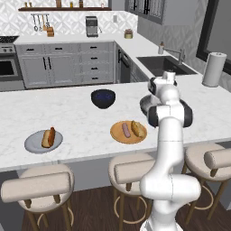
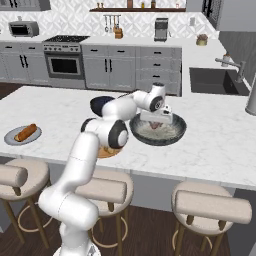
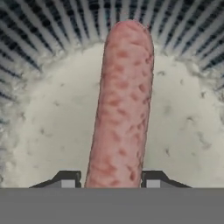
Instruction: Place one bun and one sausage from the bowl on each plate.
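My gripper [image 3: 110,179] reaches down into the dark grey speckled bowl [image 2: 176,134], also visible as the bowl [image 1: 144,104] behind my arm. A pinkish sausage [image 3: 121,105] lies along the bowl's pale floor and runs between my two fingertips, which press against its sides. The tan-orange plate [image 1: 118,136] carries a sausage [image 1: 126,130] and a bun [image 1: 138,129] side by side. On the light grey plate [image 1: 32,143] at the left sits a bun [image 1: 46,139] with a sausage [image 1: 52,134] against it.
A glossy dark blue bowl [image 1: 103,98] stands on the island behind the plates. Padded stools [image 1: 38,182] line the near edge. A sink [image 1: 162,64] and a paper towel roll [image 1: 214,69] are at the right; cabinets and an oven [image 2: 65,64] stand behind.
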